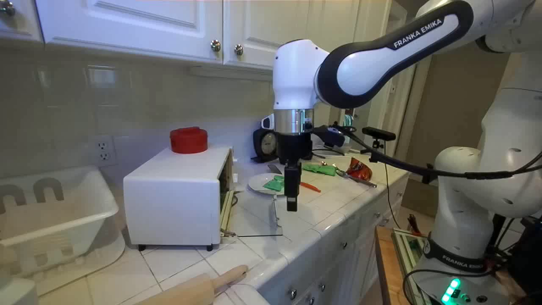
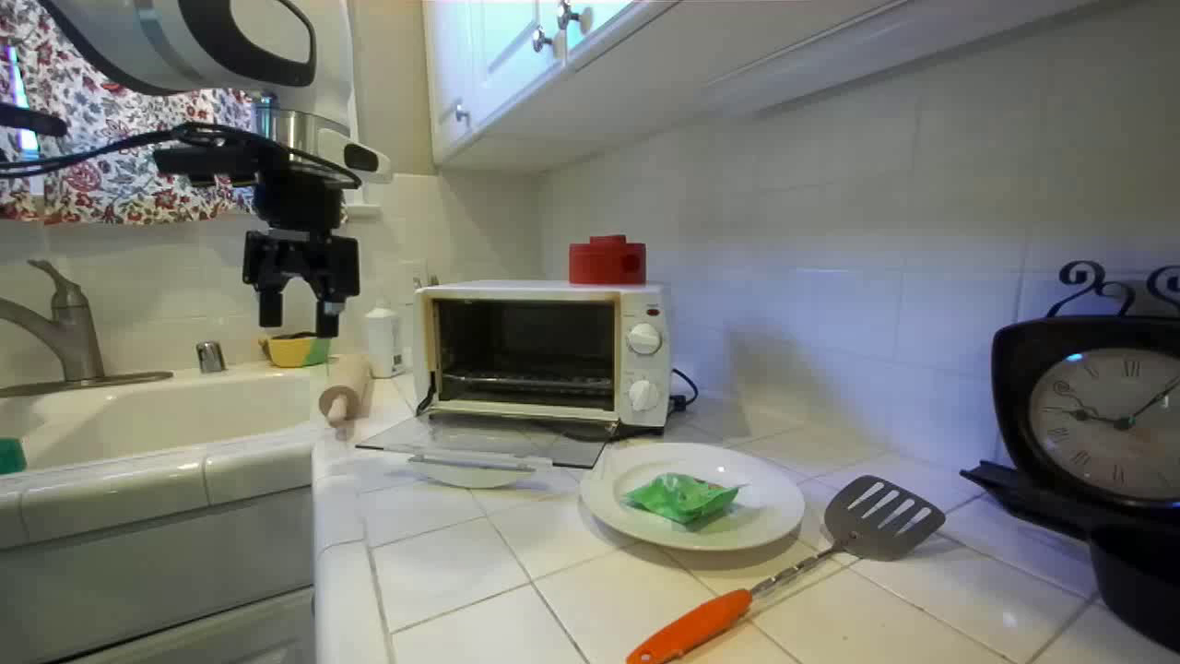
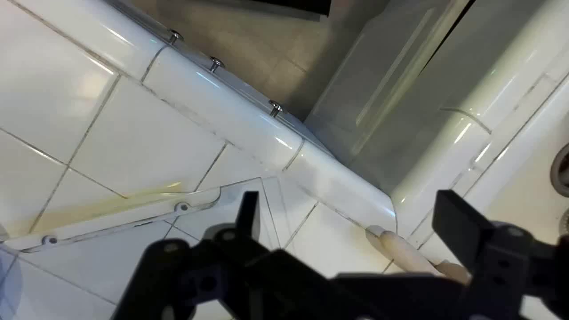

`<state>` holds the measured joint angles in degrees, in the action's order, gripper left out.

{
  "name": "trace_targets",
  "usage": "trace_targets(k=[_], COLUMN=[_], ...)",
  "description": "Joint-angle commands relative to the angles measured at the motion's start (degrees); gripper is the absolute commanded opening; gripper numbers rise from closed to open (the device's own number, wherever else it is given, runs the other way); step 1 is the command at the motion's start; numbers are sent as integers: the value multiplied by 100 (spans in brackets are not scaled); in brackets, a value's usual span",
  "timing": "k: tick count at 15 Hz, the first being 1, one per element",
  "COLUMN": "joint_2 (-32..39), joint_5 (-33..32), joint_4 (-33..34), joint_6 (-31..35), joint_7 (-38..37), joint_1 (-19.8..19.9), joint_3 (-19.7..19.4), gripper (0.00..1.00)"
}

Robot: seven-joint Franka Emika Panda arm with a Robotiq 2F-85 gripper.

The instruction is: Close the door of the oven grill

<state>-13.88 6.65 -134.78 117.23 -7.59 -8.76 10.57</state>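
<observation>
The white oven grill stands on the tiled counter; its open front and knobs show in an exterior view. Its door, a clear greyish glass panel, is folded down flat, low over the counter; it also shows in an exterior view. Its pale handle lies along the outer edge and shows in the wrist view. My gripper is open and empty, pointing down, high above the counter near the door's outer corner. In the wrist view the gripper has its left finger over the glass corner.
A red container sits on top of the oven. A white plate with a green packet and an orange-handled spatula lie beyond the door. A rolling pin and a white dish rack are on the oven's other side.
</observation>
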Motion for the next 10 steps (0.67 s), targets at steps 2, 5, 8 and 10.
trace_targets(k=[2,5,8,10], joint_2=[3,3,29,3], joint_5=[-6,-6,17,-105], joint_4=[7,7,57,32], joint_6=[-8,-8,-42,15], joint_7=[-5,-5,374,768], joint_1=[-20,-19,26,127], joint_3=[-18,-18,-156,-323], gripper=[100,100,100,100])
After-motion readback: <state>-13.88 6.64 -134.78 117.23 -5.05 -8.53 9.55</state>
